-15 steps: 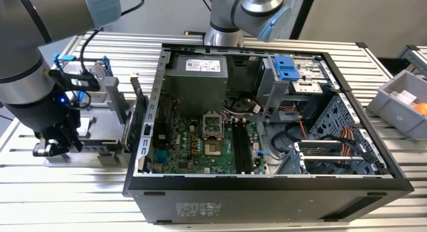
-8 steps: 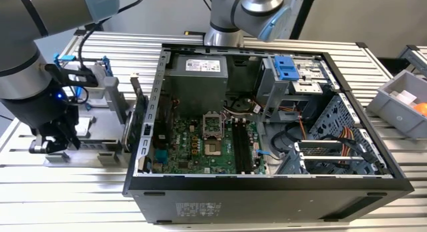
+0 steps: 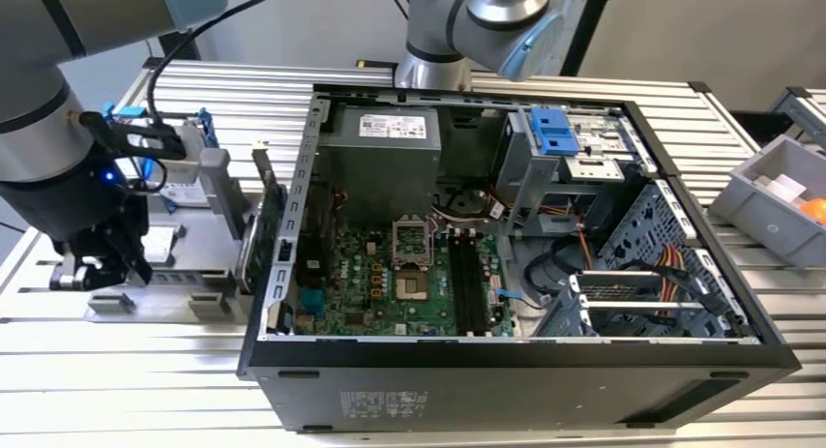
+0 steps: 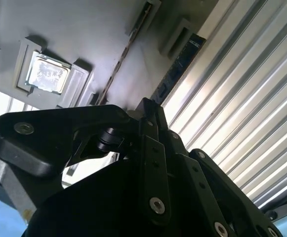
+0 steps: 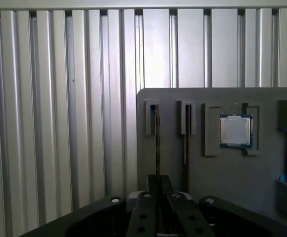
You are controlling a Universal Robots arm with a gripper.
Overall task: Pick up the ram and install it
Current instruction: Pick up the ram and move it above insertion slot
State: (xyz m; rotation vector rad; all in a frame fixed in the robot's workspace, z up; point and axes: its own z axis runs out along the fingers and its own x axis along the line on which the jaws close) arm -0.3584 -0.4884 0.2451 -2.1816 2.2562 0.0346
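Observation:
The ram (image 5: 156, 143) is a thin dark stick standing on edge in a slot of the grey holder (image 5: 222, 177); in the second wrist view the ram (image 4: 179, 68) runs down to the fingertips. My gripper (image 5: 158, 183) sits over its near end, with the two fingers pressed close together on its edge. In the exterior view the gripper (image 3: 106, 266) hangs low over the holder (image 3: 193, 192), at the exterior view's left of the open computer case (image 3: 516, 366). The motherboard's long memory slots (image 3: 467, 285) lie inside the case.
A second thin stick (image 5: 186, 136) stands in the neighbouring slot, and a processor chip (image 5: 235, 131) lies in a recess beside it. A green card (image 3: 267, 221) stands on edge between holder and case. A grey bin (image 3: 775, 192) sits at the exterior view's right. The table (image 3: 116, 390) is ribbed metal.

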